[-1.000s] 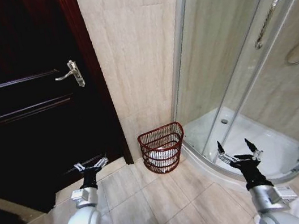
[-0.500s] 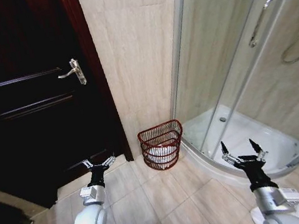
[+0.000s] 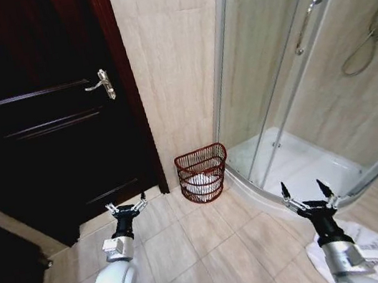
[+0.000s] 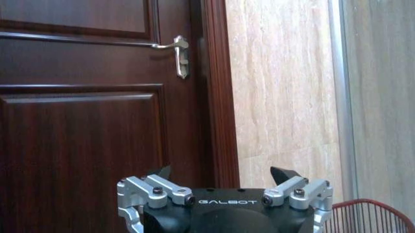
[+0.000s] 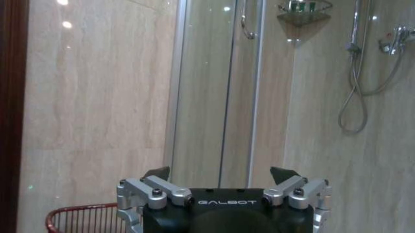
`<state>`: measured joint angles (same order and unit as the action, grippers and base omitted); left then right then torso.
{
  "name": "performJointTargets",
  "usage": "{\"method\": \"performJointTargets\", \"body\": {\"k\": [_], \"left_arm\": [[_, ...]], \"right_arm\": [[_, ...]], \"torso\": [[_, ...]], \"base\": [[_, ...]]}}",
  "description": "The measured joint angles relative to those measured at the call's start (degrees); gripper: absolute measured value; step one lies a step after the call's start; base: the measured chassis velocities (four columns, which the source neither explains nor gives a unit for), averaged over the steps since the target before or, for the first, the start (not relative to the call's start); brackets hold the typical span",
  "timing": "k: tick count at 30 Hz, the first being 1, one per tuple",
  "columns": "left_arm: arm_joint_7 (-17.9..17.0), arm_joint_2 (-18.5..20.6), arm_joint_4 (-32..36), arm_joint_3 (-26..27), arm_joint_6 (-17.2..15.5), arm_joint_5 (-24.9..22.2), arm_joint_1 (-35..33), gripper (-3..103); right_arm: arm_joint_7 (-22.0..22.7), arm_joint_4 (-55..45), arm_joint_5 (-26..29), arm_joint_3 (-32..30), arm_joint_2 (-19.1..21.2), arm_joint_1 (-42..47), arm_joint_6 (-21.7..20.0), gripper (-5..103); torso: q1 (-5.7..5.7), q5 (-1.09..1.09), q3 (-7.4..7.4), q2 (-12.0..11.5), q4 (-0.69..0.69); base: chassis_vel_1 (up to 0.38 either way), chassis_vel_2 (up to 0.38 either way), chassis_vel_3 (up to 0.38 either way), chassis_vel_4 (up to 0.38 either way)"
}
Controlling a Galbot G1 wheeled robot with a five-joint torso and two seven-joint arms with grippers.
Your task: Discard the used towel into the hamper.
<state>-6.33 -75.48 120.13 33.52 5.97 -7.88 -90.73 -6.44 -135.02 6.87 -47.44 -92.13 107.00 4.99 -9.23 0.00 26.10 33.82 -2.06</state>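
Hamper [image 3: 202, 172] against wall, beside shower edge [image 3: 257, 199]

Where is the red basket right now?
In the head view the hamper stands on the tiled floor against the beige wall, between the dark door and the glass shower, ahead of both grippers.

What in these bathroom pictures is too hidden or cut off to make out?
- The white stuff inside the hamper, head view: the wire bars screen it, so towel or liner cannot be told.
- The hamper's base, both wrist views: the picture's edge and each gripper body cut it off.
- White cloth on the floor, head view: the right gripper's arm covers part of it.
- The left gripper, head view: too small for detail.
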Motion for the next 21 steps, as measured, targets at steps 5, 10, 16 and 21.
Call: {"method": "performJointTargets", "body": {"k": [5,10,16,21], "left_arm": [[0.00,-0.04,0.02,-0.92,0.03,0.41,0.29,100],[-0.04,-0.09,-0.04,-1.43,0.03,0.50,0.62,100],[-0.06,-0.26,-0.41,-1.84,0.03,0.72,0.93,100],[-0.13,-0.33,-0.67,-2.13,-0.05,1.06,1.23,100]], "right_arm": [[0.98,0.21,0.29,-0.34,0.00,-0.42,0.42,100],[1.16,-0.23,1.11,-1.00,0.00,-0.23,-0.82,100],[1.26,0.03,1.34,-1.33,0.00,-0.38,-0.82,100],[1.30,0.37,1.71,-1.44,0.00,-0.53,-0.79,100]], "torso": [[0.01,0.00,0.00,0.00,0.03],[-0.01,-0.01,0.01,0.00,0.03],[-0.03,-0.01,0.02,-0.01,0.02],[-0.02,-0.01,0.01,0.00,0.02]], "base": [[0.066,-0.064,-0.076,0.046],[0.002,-0.006,-0.011,-0.003],[0.000,-0.015,-0.003,0.008],[0.005,-0.199,-0.002,0.154]]}}
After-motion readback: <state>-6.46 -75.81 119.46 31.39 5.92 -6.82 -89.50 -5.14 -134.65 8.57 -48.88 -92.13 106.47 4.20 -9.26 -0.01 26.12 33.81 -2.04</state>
